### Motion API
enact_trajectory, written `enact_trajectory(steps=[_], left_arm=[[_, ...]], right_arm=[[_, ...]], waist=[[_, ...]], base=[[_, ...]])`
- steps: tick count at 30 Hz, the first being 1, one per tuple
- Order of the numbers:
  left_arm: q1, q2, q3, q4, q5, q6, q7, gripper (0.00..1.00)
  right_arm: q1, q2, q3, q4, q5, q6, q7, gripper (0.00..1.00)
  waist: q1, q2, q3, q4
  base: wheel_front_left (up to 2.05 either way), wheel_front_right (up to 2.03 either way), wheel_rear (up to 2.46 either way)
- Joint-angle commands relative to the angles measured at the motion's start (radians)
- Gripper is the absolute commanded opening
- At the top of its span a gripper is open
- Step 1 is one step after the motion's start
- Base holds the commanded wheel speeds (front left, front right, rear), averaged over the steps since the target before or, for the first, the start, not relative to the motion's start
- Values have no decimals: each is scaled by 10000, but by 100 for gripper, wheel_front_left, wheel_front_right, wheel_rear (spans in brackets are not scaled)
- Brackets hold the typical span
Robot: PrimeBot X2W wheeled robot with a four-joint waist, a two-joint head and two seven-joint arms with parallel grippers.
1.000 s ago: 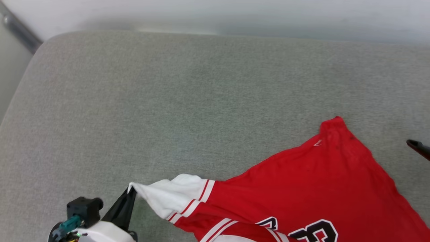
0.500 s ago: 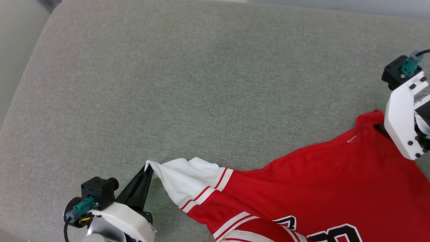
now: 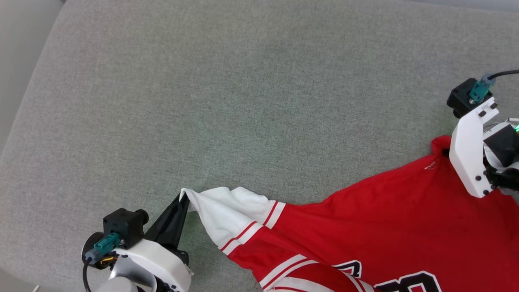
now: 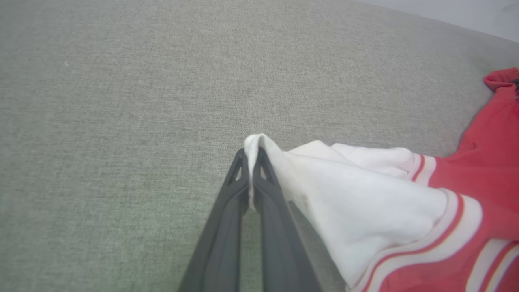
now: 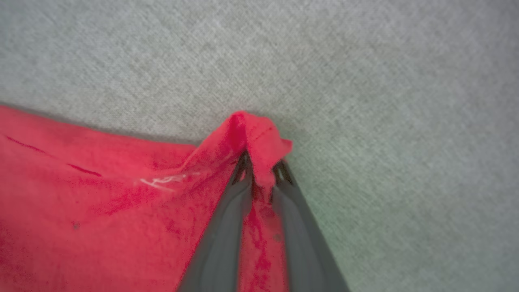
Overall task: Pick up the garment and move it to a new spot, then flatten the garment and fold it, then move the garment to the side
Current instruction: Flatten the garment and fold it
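Garment [image 3: 385,219] spread on grey cushion [image 3: 243,101]. Left gripper [image 4: 250,156] clamped on white sleeve tip [image 4: 259,142]; right gripper [image 5: 259,164] pinching folded red corner [image 5: 255,129], jaws nearly together.

Bright, even, diffuse light, no glare. The grey cushion [image 3: 202,101] is lit flat. Shadows are soft and short: a thin dark rim under the garment [image 3: 385,211] along its far edge, and a faint patch beneath the left gripper [image 4: 252,154]. Head view sharp. Left wrist view: weave crisp mid-frame, finger bases blurred at the bottom, wide-angle bend. Right wrist view soft all over, red oversaturated, right gripper [image 5: 259,162] smeary, greenish cast beside it.
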Motion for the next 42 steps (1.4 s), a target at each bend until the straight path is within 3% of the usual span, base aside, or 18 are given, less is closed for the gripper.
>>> enact_trajectory(steps=[1,12,18,23,31,37,42], left_arm=[[10,25,35,23,37,-10,-46,0],[-205,543,217,-383,257,175,96,0],[-1396,796,240,-505,636,-102,504,0],[-2785,779,362,-603,919,-292,952,0],[-6280,653,909,-190,1205,-894,1757,0],[-9262,406,1205,791,1481,-1464,2319,0],[-11758,42,1251,2008,1754,-2053,2585,0]], right_arm=[[236,93,242,244,209,22,-268,0],[514,-697,-136,-804,1024,10,-3035,0],[579,-774,-938,-1230,675,10,-4193,0],[141,-373,-1755,-1310,229,10,-4649,0],[-1237,609,-3371,-1140,-1122,10,-4744,0],[-3153,1377,-4261,-629,-2074,10,-4445,0],[-5124,1911,-4356,42,-2919,10,-4210,0]], waist=[[-1,0,-305,-131],[-1,0,-1924,-822],[-1,0,-2410,-1269],[-1,0,-2398,-1546],[-1,0,-1677,-1881],[-1,0,-709,-1996],[-1,0,150,-2042]], base=[[0,0,0],[0,0,0],[0,0,0],[0,0,0],[0,0,0],[0,0,0],[0,0,0]])
